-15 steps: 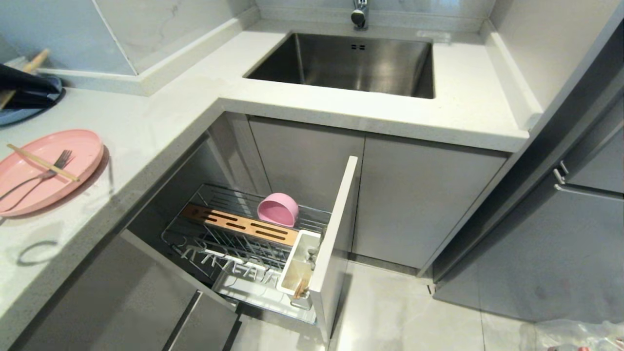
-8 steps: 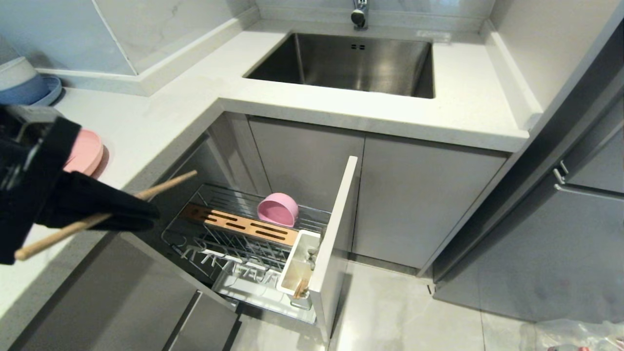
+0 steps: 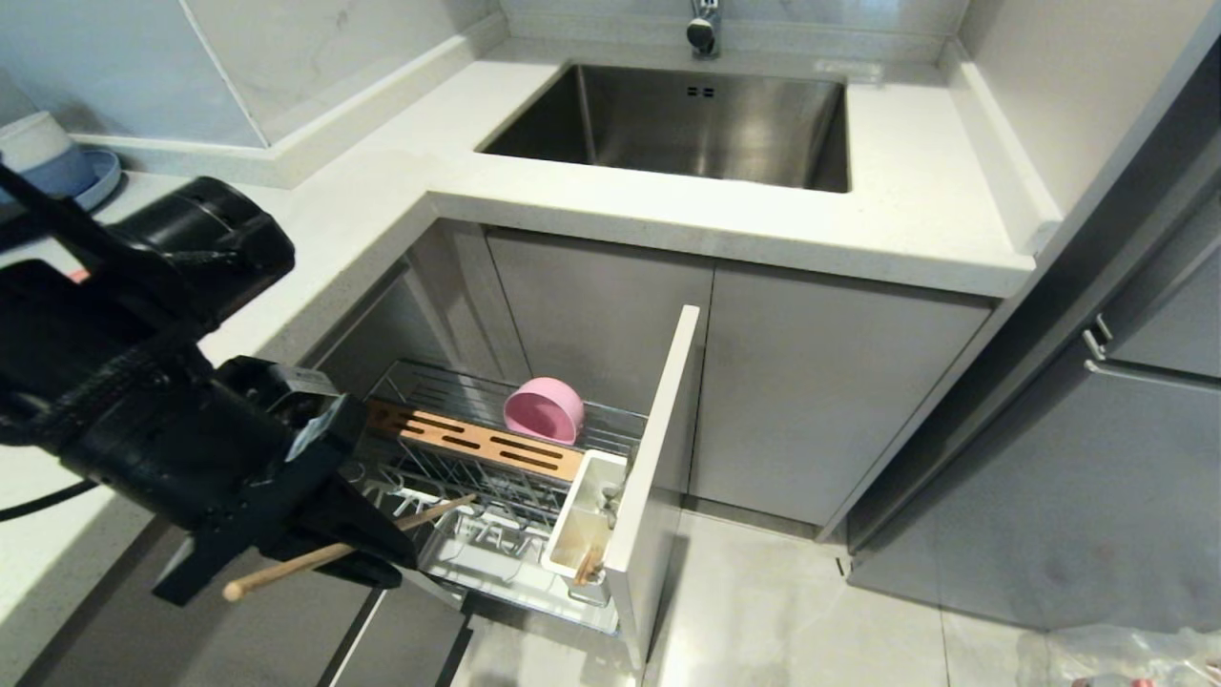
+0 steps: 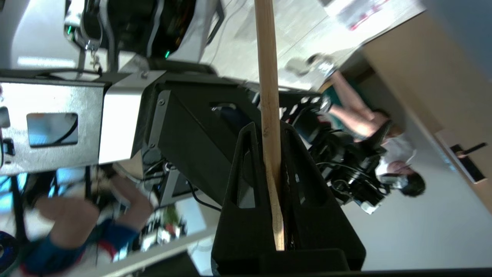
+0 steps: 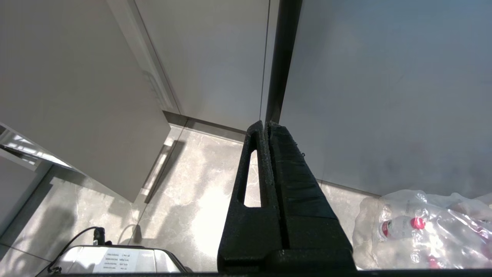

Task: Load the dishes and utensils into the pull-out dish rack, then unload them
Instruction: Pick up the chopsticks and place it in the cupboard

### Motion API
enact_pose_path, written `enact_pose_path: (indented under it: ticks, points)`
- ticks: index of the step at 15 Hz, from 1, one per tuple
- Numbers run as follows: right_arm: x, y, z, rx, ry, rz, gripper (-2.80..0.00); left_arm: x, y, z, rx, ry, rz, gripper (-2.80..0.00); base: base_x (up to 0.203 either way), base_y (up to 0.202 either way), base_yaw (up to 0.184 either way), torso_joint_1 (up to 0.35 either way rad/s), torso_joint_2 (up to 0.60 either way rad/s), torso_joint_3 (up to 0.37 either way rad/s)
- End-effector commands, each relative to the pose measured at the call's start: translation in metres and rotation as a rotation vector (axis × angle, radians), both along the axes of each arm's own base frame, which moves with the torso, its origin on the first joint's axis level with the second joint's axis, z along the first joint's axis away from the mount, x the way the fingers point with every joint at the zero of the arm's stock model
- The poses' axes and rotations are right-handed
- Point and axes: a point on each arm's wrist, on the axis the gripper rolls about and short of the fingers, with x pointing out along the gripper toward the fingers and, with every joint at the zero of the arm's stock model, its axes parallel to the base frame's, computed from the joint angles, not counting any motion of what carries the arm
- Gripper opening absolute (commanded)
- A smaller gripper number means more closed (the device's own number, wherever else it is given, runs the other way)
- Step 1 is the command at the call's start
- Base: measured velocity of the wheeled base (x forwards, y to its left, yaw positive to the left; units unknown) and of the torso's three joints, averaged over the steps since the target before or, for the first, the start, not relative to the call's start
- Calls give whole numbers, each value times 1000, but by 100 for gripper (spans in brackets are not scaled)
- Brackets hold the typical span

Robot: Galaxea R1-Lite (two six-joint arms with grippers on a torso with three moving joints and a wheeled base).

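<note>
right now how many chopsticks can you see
2: one chopstick clamped in the left gripper above the pull-out dish rack, one standing in the rack's white utensil cup.

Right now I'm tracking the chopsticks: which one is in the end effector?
The chopstick clamped crosswise in the left end effector, beside the rack. The other chopstick stands in the rack's white utensil cup.

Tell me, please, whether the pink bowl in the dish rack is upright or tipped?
Tipped. The pink bowl rests on its side on the wire of the pull-out dish rack, behind the wooden strip, its opening facing down and forward.
</note>
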Motion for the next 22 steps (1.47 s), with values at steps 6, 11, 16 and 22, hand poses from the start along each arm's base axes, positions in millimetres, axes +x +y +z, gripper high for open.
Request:
enact_pose_path:
  ticks: [6,11,16,22]
  points:
    - [0,0,0,0,0,1,-280,49,-48,-59,79,187,-76,-280,0,0,0,0,0,0]
    - [0,0,0,-1,0,1,-280,74,-64,-88,104,215,-82,-280,0,0,0,0,0,0]
    - [0,0,0,-1,0,1,-280,97,-76,-103,111,204,-77,-280,0,0,0,0,0,0]
    - [0,0,0,-1,0,1,-280,125,-79,-119,111,205,-55,-280,0,0,0,0,0,0]
